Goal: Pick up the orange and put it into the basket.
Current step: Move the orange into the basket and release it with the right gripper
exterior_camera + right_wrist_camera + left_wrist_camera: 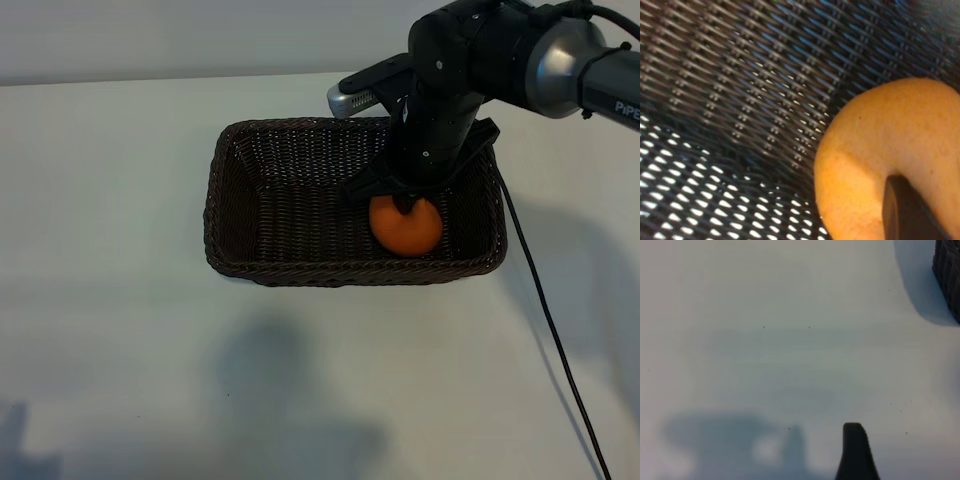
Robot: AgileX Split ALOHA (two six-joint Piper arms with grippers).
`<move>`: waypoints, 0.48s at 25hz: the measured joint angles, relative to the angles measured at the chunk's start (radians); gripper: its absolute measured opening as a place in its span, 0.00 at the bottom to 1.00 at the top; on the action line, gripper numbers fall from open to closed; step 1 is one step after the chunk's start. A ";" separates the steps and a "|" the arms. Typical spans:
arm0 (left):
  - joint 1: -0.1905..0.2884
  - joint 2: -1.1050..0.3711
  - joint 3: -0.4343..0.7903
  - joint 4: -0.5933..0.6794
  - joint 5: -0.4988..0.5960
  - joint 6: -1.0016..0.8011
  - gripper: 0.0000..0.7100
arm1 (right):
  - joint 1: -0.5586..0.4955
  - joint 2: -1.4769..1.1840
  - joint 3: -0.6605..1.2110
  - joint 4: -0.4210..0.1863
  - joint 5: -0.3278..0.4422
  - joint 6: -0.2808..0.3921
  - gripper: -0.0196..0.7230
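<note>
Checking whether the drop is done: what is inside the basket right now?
The orange sits low in the basket, near its right end, with the right gripper shut on its top. The gripper hides the orange's top and part of the basket floor.

A plain white table (120,200) carries everything here, matte and pale from edge to edge. The dark woven basket (235,215) sits directly on it, a little toward the far side. A thin black cable (560,350) trails across the top on the right, running from near the basket's corner to the near edge. Soft grey shadows lie across the near part.
</note>
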 joint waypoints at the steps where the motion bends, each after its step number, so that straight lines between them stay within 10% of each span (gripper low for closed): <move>1: 0.000 0.000 0.000 0.000 0.000 0.000 0.70 | 0.000 0.003 0.000 -0.003 0.000 0.000 0.14; 12: 0.000 0.000 0.000 0.000 0.000 0.000 0.70 | 0.000 0.029 -0.002 -0.003 -0.007 0.000 0.18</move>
